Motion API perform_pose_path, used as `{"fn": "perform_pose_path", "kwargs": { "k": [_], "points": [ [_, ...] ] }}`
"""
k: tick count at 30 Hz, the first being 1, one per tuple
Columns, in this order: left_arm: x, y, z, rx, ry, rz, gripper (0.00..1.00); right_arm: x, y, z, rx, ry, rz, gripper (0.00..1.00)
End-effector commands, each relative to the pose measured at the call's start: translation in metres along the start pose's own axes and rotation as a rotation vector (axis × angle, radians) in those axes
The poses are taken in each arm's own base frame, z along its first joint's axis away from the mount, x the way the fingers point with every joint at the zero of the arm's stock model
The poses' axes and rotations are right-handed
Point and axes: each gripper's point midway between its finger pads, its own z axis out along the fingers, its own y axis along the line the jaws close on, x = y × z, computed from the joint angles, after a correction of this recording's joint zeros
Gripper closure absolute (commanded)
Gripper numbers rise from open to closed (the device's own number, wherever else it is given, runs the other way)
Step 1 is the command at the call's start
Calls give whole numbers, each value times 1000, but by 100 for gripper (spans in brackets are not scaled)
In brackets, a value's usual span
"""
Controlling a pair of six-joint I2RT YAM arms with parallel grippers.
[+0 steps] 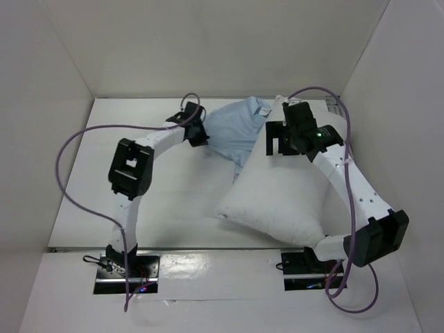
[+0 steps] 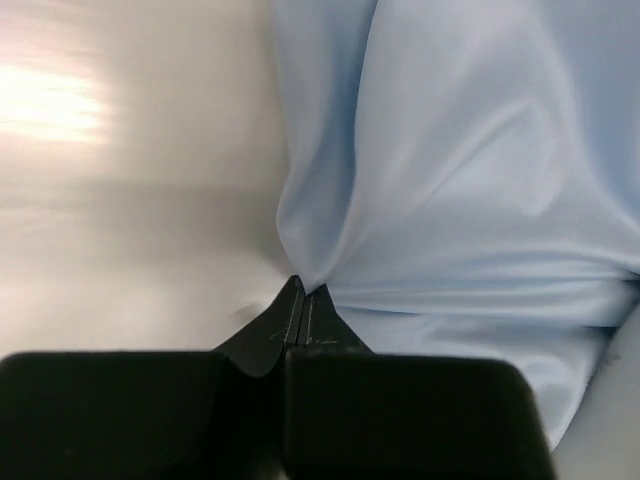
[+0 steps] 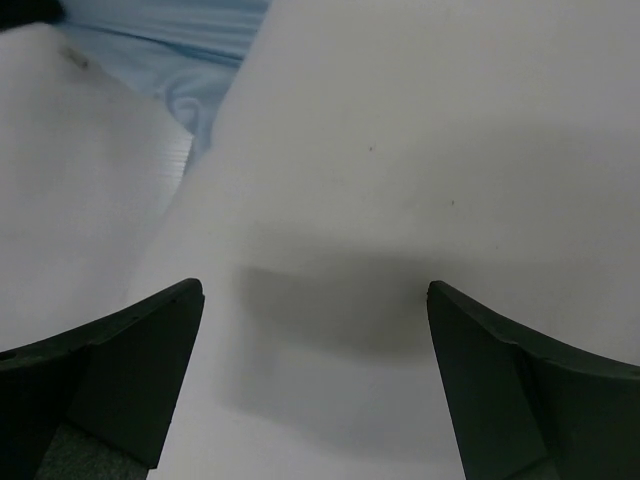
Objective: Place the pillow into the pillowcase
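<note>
The plump white pillow (image 1: 277, 198) lies on the right half of the table, with its far end over the light blue pillowcase (image 1: 236, 128). My left gripper (image 1: 199, 133) is at the pillowcase's left edge. In the left wrist view the jaws (image 2: 303, 292) are pressed together on a pinched fold of the pillowcase (image 2: 450, 150). My right gripper (image 1: 279, 143) hovers over the pillow's far part. In the right wrist view it (image 3: 315, 300) is wide open and empty, with the pillow (image 3: 420, 150) filling the view below and a strip of pillowcase (image 3: 195, 40) at the top left.
White walls (image 1: 41, 104) enclose the white table (image 1: 139, 125) on the left, back and right. The arm bases (image 1: 125, 267) sit on the near edge. Purple cables (image 1: 66, 149) loop beside both arms.
</note>
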Motion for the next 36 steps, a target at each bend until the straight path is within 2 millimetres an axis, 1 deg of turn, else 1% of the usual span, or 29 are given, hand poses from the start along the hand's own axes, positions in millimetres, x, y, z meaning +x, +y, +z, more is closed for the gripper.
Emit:
{"fn": "perform_pose_path", "kwargs": {
  "k": [1, 3, 4, 5, 6, 7, 8, 9, 11, 12, 13, 14, 15, 17, 18, 20, 21, 22, 23, 24, 25, 26, 28, 29, 30, 32, 33, 34, 36],
  "points": [
    [-81, 41, -92, -27, -220, -82, 100, 28, -7, 9, 136, 122, 66, 0],
    [-103, 62, -126, -24, -282, -119, 100, 51, -23, 21, 248, 174, 108, 0],
    [-119, 58, -163, 14, -355, -120, 100, 59, -25, 25, 274, 185, 161, 0],
    [-120, 74, -172, -3, -371, -127, 100, 76, -27, 33, 289, 213, 171, 0],
    [-121, 76, -185, 9, -385, -133, 100, 80, -26, 40, 290, 205, 198, 0],
    [-127, 75, -211, 29, -433, -122, 100, 87, -22, 46, 276, 213, 222, 7],
    [-124, 83, -217, 19, -437, -121, 100, 93, -20, 51, 265, 220, 224, 14],
    [-128, 92, -227, 19, -455, -137, 100, 103, -22, 56, 274, 234, 233, 37],
    [-126, 103, -252, 22, -486, -145, 100, 99, -22, 64, 272, 194, 241, 72],
    [-132, 114, -263, 12, -514, -164, 100, 94, -26, 68, 298, 168, 239, 90],
    [-131, 118, -270, 10, -517, -159, 100, 90, -29, 75, 321, 145, 238, 100],
    [-134, 120, -280, 17, -537, -151, 100, 82, -38, 77, 357, 122, 231, 100],
    [-137, 126, -292, 9, -561, -152, 100, 61, -54, 79, 448, 65, 236, 100],
    [-137, 138, -300, -26, -562, -161, 100, 37, -70, 72, 557, 5, 222, 100],
    [-142, 141, -305, -32, -578, -160, 100, 5, -83, 58, 644, -87, 214, 100],
    [-144, 148, -317, -31, -583, -165, 100, -22, -89, 52, 675, -115, 153, 100],
    [-144, 148, -317, -31, -584, -165, 100, -33, -88, 49, 660, -117, 142, 83],
    [-144, 150, -317, -32, -583, -160, 100, -56, -72, 44, 561, -139, 157, 45],
    [-143, 149, -321, -31, -584, -159, 100, -58, -59, 43, 510, -118, 137, 13],
    [-142, 148, -321, -23, -580, -157, 100, -62, -45, 42, 452, -117, 131, 0],
    [-142, 148, -321, -23, -580, -157, 100, -63, -24, 34, 357, -125, 128, 0],
    [-142, 148, -321, -23, -580, -157, 100, -63, 8, 30, 269, -147, 97, 0],
    [-141, 146, -321, -15, -576, -155, 100, -55, 48, 23, 139, -165, 99, 0],
    [-139, 147, -320, -19, -568, -156, 100, -33, 82, 20, 36, -138, 60, 0],
    [-139, 147, -320, -19, -567, -156, 100, -28, 104, 23, -24, -149, 80, 0],
    [-140, 146, -323, -15, -576, -155, 100, -4, 133, 37, -76, -109, 47, 0],
    [-140, 146, -323, -15, -576, -155, 100, 7, 152, 40, -103, -91, 33, 13],
    [-140, 146, -323, -15, -576, -155, 100, 13, 161, 46, -109, -80, 16, 19],
    [-140, 148, -324, -23, -580, -157, 100, 34, 167, 70, -77, -26, 7, 30]
  ]
}}
